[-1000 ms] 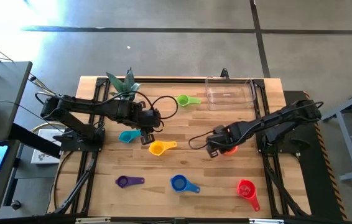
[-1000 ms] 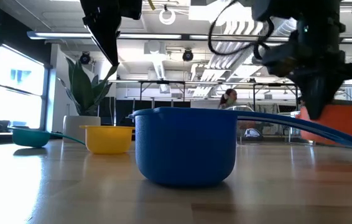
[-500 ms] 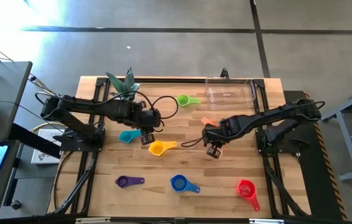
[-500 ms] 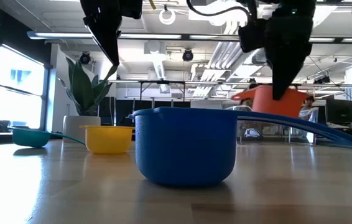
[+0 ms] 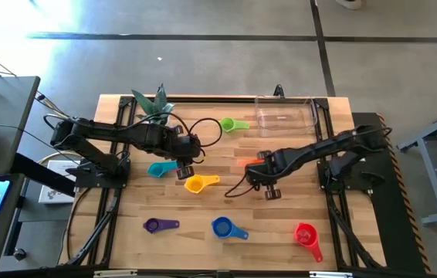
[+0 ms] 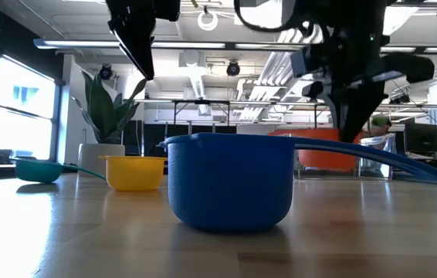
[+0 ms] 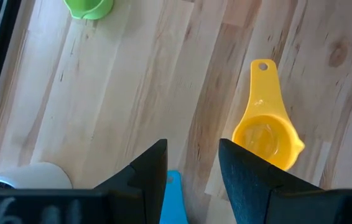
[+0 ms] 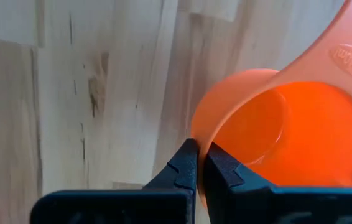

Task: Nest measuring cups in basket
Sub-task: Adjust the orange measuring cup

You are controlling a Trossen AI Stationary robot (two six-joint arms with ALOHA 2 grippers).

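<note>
My right gripper [image 5: 259, 167] [image 8: 199, 152] is shut on the orange cup [image 5: 247, 161] [image 6: 323, 151] over the table's middle. My left gripper [image 5: 184, 167] [image 7: 191, 155] is open and hovers above the teal cup's handle [image 7: 172, 200], with the yellow cup [image 7: 265, 132] [image 5: 196, 183] just beside it. The teal cup [image 5: 158, 168], green cup [image 5: 230, 124], purple cup [image 5: 157, 225], blue cup [image 5: 225, 228] [image 6: 230, 181] and red cup [image 5: 306, 234] lie apart on the wood, bowls up. The clear basket [image 5: 284, 113] stands at the far edge. My right gripper pinches the orange cup's bowl wall at the rim [image 8: 196, 134], one finger [image 8: 222, 171] inside the bowl and the other [image 8: 182, 167] outside. The fingers point down from above, slanting in from the table's right. The cup hangs low over the wood; whether it touches, I cannot tell.
A small white pot [image 7: 30, 179] with a green plant [image 5: 153, 104] stands at the far left, near my left arm. Cables loop over the table's middle [image 5: 203, 127]. Bare wood lies between the orange cup and the basket [image 5: 280, 143].
My right gripper has carried the orange cup a little to the left, toward the table's middle, lifting it clear, then bringing it lower again. The gripper has turned as it went, and the cup now sits on its far-left side.
</note>
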